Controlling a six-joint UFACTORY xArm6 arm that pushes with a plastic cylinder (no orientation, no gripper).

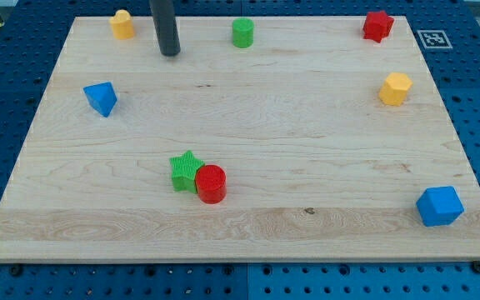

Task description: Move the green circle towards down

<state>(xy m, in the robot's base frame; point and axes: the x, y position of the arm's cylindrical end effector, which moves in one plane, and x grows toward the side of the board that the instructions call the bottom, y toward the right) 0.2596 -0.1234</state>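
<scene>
The green circle (242,32) is a short green cylinder standing near the view's top edge of the wooden board (248,225), a little right of centre. My tip (170,52) touches the board to the left of the green circle, well apart from it, with bare wood between them. A yellow block (122,24) sits further left of my tip, near the top left corner.
A green star (186,170) and a red cylinder (211,183) touch each other at lower centre. A blue triangular block (101,97) lies at the left. A red star-like block (377,26), a yellow hexagonal block (395,88) and a blue block (439,206) line the right side.
</scene>
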